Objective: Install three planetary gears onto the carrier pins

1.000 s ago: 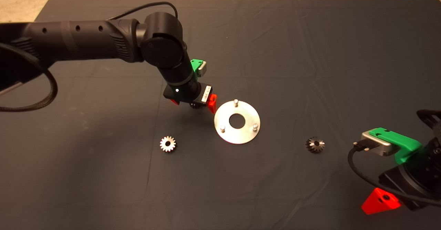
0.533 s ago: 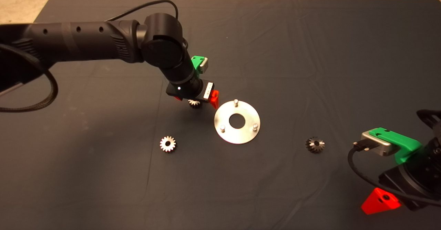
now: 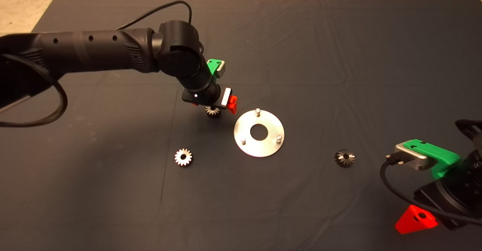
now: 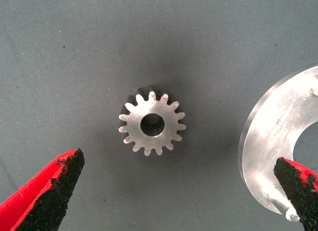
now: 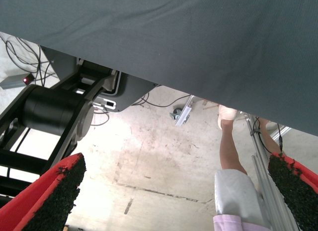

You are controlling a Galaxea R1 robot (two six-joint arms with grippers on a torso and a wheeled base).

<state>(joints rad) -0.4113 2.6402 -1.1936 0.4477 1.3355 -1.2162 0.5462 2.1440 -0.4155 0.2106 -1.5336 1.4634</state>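
Observation:
A shiny round disc lies mid-mat, and its three carrier pins stand bare in a triangle. One silver planetary gear lies flat just left of the disc. My left gripper hovers over it, open. In the left wrist view this gear sits on the mat between and beyond the spread fingers, untouched, with the disc's rim beside it. A second silver gear lies nearer the front left. A darker gear lies right of the disc. My right gripper waits at the lower right, open.
The right wrist view looks past the mat's edge to the floor, where a black stand, cables and a person's leg show. The dark mat is wrinkled. Bare floor shows at the far left corner.
My left gripper has drawn back slightly toward the far side, uncovering the gear that it hid a second ago. The gears, disc and right arm have not moved.

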